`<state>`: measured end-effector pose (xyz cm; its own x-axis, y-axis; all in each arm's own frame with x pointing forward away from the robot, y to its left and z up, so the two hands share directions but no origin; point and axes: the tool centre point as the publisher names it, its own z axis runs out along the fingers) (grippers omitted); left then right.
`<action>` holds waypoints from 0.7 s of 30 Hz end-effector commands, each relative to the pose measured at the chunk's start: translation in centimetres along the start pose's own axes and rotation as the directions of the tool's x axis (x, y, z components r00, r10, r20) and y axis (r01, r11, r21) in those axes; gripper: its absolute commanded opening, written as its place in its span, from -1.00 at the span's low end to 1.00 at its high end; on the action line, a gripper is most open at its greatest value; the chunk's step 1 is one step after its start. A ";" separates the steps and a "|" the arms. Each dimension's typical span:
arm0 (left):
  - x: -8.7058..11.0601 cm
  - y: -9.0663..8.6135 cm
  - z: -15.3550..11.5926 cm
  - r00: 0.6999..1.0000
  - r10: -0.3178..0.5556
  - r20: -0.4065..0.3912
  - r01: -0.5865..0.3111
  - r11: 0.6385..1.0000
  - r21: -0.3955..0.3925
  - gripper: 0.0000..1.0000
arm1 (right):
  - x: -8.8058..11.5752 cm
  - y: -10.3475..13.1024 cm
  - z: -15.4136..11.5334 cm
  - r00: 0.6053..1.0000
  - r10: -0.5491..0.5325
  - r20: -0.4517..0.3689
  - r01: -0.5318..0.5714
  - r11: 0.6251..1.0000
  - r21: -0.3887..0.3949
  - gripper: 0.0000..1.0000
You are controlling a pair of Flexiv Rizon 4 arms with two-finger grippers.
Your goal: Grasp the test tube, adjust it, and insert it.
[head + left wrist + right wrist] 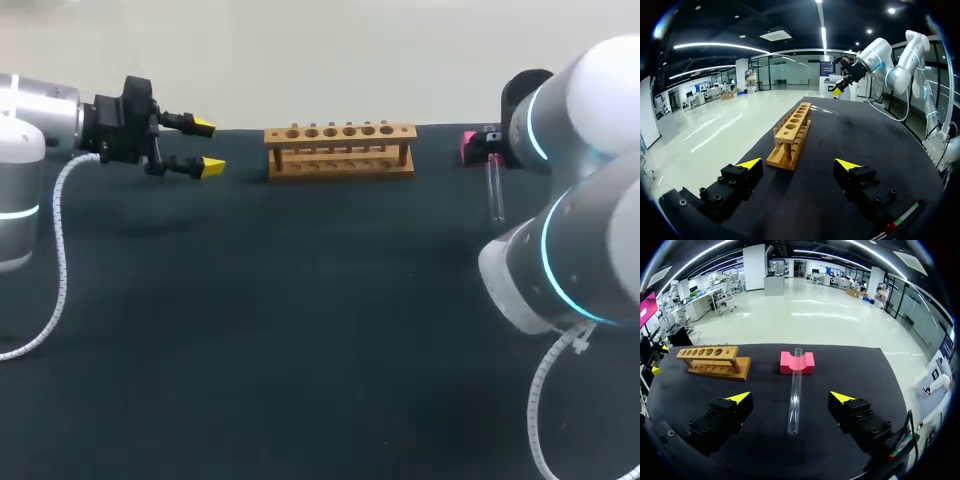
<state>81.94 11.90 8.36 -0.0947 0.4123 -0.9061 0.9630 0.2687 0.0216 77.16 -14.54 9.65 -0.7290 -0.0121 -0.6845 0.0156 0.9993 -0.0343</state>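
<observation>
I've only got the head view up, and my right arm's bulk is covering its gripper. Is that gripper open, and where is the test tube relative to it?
Observer: The right wrist view shows the right gripper open. The test tube lies ahead of it, lined up with the gap between its fingers, touching neither.
Operator: Is it lying flat?
Observer: Not quite. Its far end rests in the notch of the pink block, and its near end is on the table.
Operator: Anything already inserted?
Observer: No. From the left wrist view, the wooden rack has top holes that all look empty.
</observation>
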 end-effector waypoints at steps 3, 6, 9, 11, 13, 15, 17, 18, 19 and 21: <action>0.1 -0.1 -0.1 1.000 0.003 0.004 -0.003 1.000 -0.003 1.00 | 0.1 0.6 1.7 0.993 0.013 0.121 -0.037 0.979 0.198 1.00; 0.1 -0.1 -0.1 1.000 0.003 0.004 -0.003 1.000 -0.003 1.00 | -0.1 1.0 2.1 0.989 -0.001 0.149 -0.022 0.988 0.152 1.00; 0.1 -0.1 -0.1 1.000 0.003 0.004 -0.003 1.000 -0.003 1.00 | -0.1 1.4 2.5 0.987 0.001 0.160 -0.020 0.993 0.118 1.00; 0.1 -0.1 -0.1 1.000 0.003 0.004 -0.003 1.000 -0.003 1.00 | -0.1 1.6 2.8 0.987 0.002 0.163 -0.017 0.995 0.093 1.00; 0.1 -0.1 -0.1 1.000 0.003 0.004 -0.003 1.000 -0.003 1.00 | 0.0 1.7 2.9 0.987 -0.005 0.161 -0.008 0.997 0.078 1.00; 0.1 -0.1 -0.1 1.000 0.003 0.004 -0.003 1.000 -0.003 1.00 | -0.1 1.8 3.1 0.988 -0.009 0.151 -0.002 0.998 0.070 1.00; 0.1 -0.1 -0.1 1.000 0.003 0.004 -0.003 1.000 -0.003 1.00 | -0.1 1.7 3.1 0.989 -0.006 0.145 -0.002 0.998 0.057 1.00; 0.1 -0.1 -0.1 1.000 0.003 0.004 -0.003 1.000 -0.003 1.00 | -0.2 1.7 3.1 0.990 -0.004 0.144 -0.003 0.999 0.053 1.00; 0.1 -0.1 -0.1 1.000 0.003 0.004 -0.003 1.000 -0.003 1.00 | -0.2 1.6 3.1 0.990 -0.005 0.142 -0.003 0.999 0.050 1.00; 0.1 -0.1 -0.1 1.000 0.003 0.004 -0.003 1.000 -0.003 1.00 | -0.1 1.4 3.1 0.991 -0.006 0.131 0.002 0.999 0.032 1.00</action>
<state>81.94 11.90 8.35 -0.0947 0.4123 -0.9061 0.9630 0.2686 0.0216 79.32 -12.95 7.16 -0.6216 -0.0242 -0.7829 0.0548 0.9957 -0.0743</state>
